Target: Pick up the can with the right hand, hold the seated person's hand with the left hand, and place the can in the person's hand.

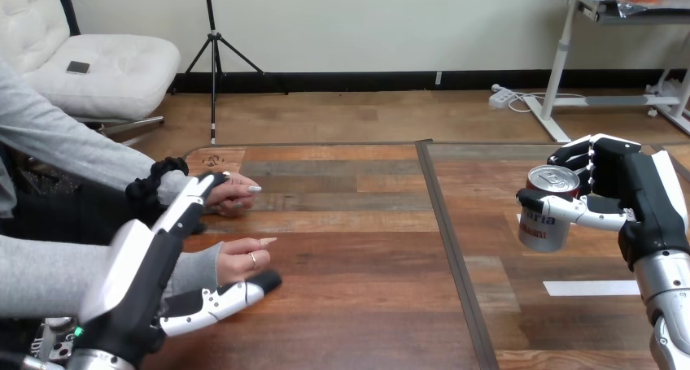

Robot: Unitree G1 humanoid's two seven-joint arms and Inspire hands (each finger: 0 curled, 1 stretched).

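- Wooden table (358, 305) takes up most of the lower view, with a dark seam (452, 248) running front to back a bit right of the middle.
- A person sits at the left side, both grey-sleeved arms reaching onto the table. The person's farther hand (232, 193) lies palm down on the wood. The person's nearer hand (242, 260) is just in front of it, fingers pointing right.
- The robot's left arm comes up from the bottom-left corner, and the left hand (155, 280) sits right at the person's nearer wrist. Its fingers (194, 198) are stretched out straight, reaching up alongside the farther hand. The thumb (228, 295) is held straight out above the table just below the nearer hand. So the hand is spread apart around that wrist, not curled round it. Can't really tell if it's actually touching.
- Over on the right side of the seam, the right hand (631, 191) is clamped on the can (543, 224). Its thumb wraps across the front and its fingers curl round behind the top.
- The can is silver with a red band high up and its top still sealed. It tips slightly and is well apart from the person's hands. Honestly can't tell if its bottom is clear of the table.
- A white tape strip (590, 288) lies flat on the wood near the right hand, in front of the can.
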